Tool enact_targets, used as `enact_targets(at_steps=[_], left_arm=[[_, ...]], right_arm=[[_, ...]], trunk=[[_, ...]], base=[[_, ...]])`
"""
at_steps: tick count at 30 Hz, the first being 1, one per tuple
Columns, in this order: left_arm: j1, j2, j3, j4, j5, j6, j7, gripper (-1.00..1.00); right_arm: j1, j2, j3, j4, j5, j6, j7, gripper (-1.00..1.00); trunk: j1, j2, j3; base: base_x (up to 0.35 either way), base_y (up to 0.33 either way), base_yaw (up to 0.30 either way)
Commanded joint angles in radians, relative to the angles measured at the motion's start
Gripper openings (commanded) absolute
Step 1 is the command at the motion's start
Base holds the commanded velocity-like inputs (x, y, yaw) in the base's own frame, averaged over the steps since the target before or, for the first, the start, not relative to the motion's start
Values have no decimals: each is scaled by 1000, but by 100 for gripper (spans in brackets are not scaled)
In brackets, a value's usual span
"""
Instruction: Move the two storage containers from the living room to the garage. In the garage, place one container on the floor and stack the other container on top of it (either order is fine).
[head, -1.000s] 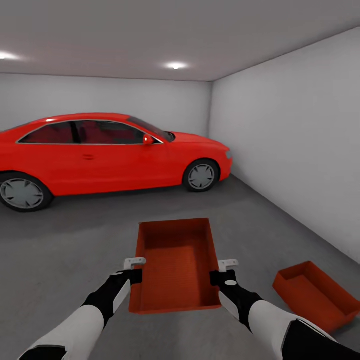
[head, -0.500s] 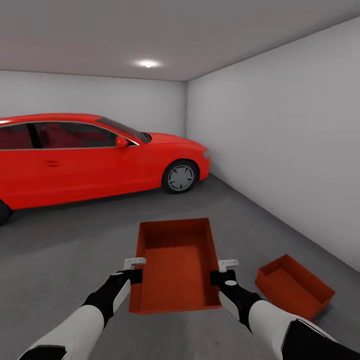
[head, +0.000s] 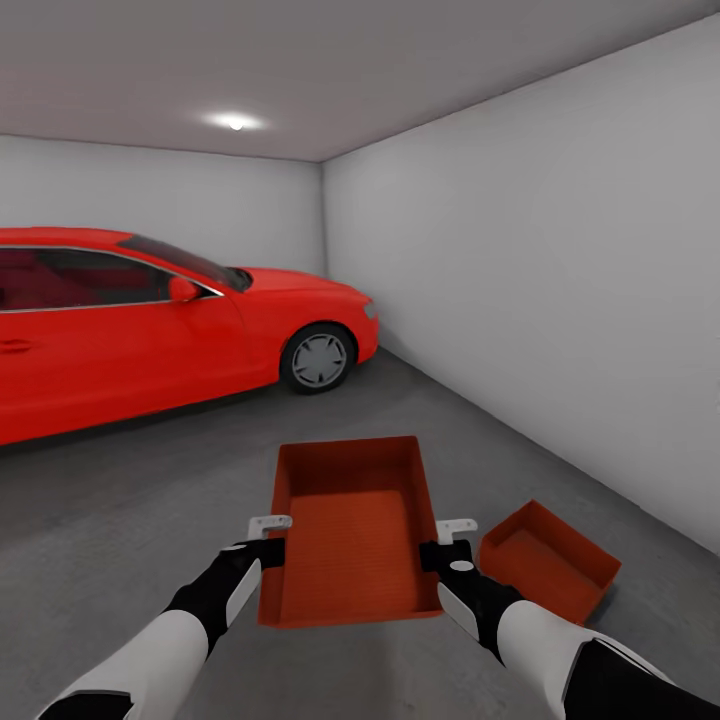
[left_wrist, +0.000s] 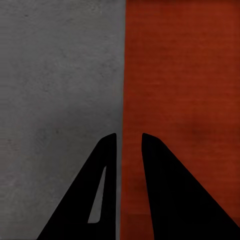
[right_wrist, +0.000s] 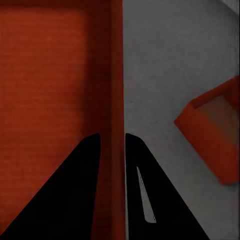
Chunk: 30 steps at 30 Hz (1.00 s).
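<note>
I hold one orange-red storage container (head: 350, 530) level in front of me, above the dark grey concrete floor (head: 130, 500) of the garage. My left gripper (head: 268, 540) is shut on its left wall, and in the left wrist view the black fingers (left_wrist: 107, 165) straddle that thin wall (left_wrist: 123, 75). The right gripper (head: 440, 545) is shut on the right wall (right_wrist: 116, 75). The second container (head: 545, 558) lies on the floor just right of the held one; it shows too in the right wrist view as an orange-red bin (right_wrist: 215, 127).
A red car (head: 150, 320) is parked at the left, its front wheel (head: 318, 360) towards the far corner. A plain grey-white wall (head: 560, 280) runs along the right side, close behind the container on the floor.
The view has swung to the right: the car slid left and the floor container came closer to the held one. Both grippers keep their hold on the container.
</note>
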<state>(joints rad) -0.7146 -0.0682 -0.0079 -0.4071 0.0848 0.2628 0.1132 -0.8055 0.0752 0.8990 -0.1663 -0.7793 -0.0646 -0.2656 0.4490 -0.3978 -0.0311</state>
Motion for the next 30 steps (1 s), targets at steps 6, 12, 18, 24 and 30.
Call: enact_targets(at_steps=[6,12,18,24,30], left_arm=[[0,13,2,-4,-4,7,13,-100],[0,13,2,-4,-4,7,13,-100],[0,13,2,-4,-4,7,13,-100],[0,13,2,-4,-4,7,13,-100],[0,13,2,-4,-4,7,13,-100]], right_arm=[[-1,-3,-20,1,-10,-4,-12,-100],[-1,-3,-20,1,-11,-4,-12,-100],[-1,-3,-20,1,-11,-4,-12,-100],[-1,-3,-20,1,-11,-4,-12,-100],[-1,-3,-20,1,-11,-4,-12,-100]], trunk=[[1,-2,-2],[1,-2,-2],[1,-2,-2],[1,-2,-2],[1,-2,-2]], base=[[234,0,-282],[234,0,-280],[234,0,-274],[234,0,-273],[234,0,-258]])
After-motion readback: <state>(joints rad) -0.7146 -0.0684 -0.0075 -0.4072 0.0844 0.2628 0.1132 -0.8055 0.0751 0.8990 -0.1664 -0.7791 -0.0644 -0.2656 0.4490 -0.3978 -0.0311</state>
